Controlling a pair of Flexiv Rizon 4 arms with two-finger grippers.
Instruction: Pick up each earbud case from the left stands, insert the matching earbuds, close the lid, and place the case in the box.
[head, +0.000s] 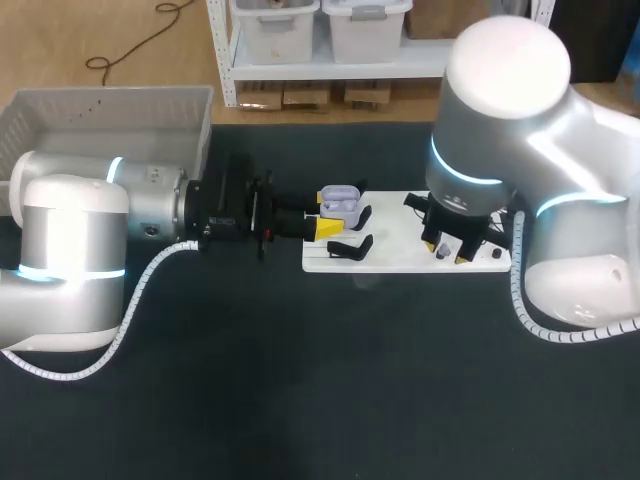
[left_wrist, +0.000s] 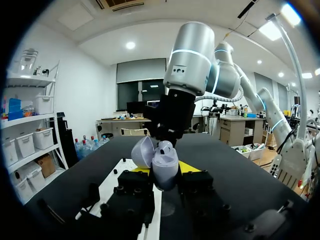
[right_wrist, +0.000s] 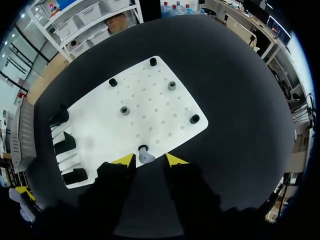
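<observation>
The left arm (head: 150, 205) is lying stretched out level across the table (head: 300, 400), coming in from the left with its wrist pointing toward the white board (head: 400, 255); the left gripper (head: 325, 212) is clamping the lavender earbud case (head: 340, 203) from two sides, at the board's left end just beside the black stands (head: 350, 246); in the left wrist view the case (left_wrist: 165, 167) is sitting between the yellow fingertips (left_wrist: 189, 167) with its lid (left_wrist: 142, 151) hanging open to one side. The right arm (head: 510, 110) is bending in from the right, its wrist pointing straight down over the board's right part; the right gripper (right_wrist: 150, 160) is standing narrowly open, its tips flanking a small pale earbud (right_wrist: 146, 157) at the board's near edge without touching it. The grey box (head: 110, 100) is sitting at the table's far left corner, well apart from the case.
</observation>
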